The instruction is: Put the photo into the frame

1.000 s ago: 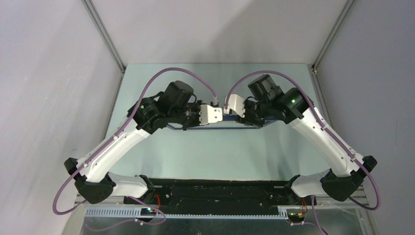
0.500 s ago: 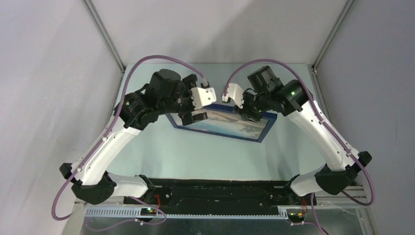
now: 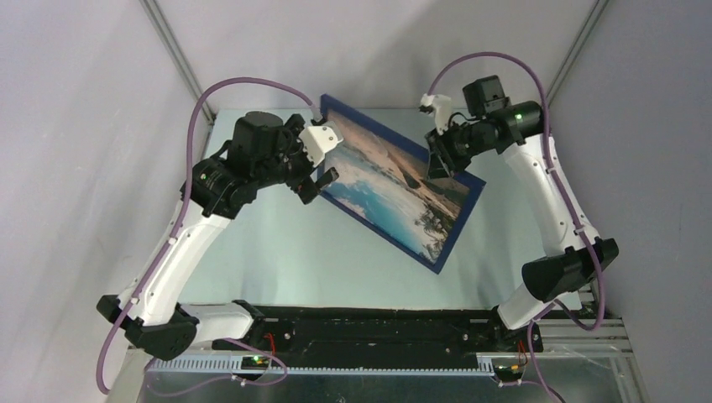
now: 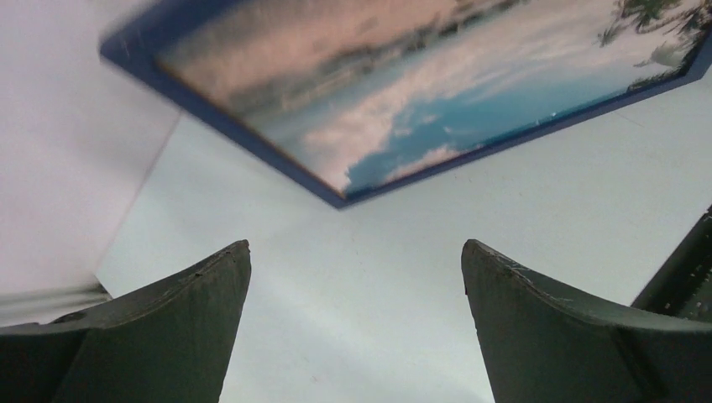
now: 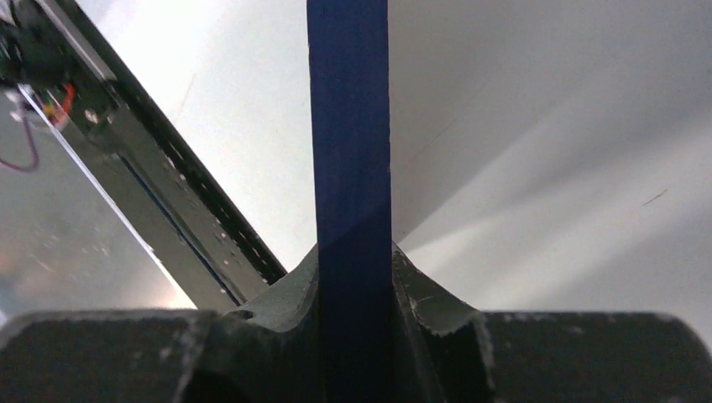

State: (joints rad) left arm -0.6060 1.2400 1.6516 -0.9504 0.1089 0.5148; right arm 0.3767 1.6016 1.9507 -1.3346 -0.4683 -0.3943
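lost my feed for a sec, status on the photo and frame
Left gripper open, empty. Right gripper shut on the thin dark blue rectangular frame, held tilted. Beach print photo sits inside it. Nothing blocking.

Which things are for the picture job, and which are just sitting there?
For the job: photo, frame, right gripper pinching the frame, left gripper open.
Just there: table, purple cables.

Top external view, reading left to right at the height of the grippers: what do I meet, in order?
left gripper, jaws open and holding nothing → photo, beach print set inside the blue frame → right gripper, shut on the frame's far rail.
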